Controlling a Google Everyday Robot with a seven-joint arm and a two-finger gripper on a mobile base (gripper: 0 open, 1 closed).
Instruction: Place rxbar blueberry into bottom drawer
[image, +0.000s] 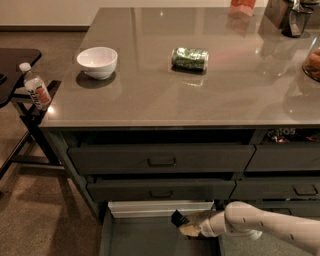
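The bottom drawer (145, 240) is pulled open at the foot of the counter, with its flat grey floor and pale back edge (160, 207) showing. My gripper (183, 224) reaches in from the right on a white arm (250, 225) and hangs just above the drawer's back right part. It is shut on a small dark bar, the rxbar blueberry (176, 218), whose end sticks out to the upper left of the fingers. The rest of the bar is hidden by the gripper.
A green can (190, 58) lies on its side on the grey countertop (200, 95), with a white bowl (97, 61) to its left. A bottle (36, 90) stands on a black side stand at left. Two shut drawer fronts (161, 161) sit above the open drawer.
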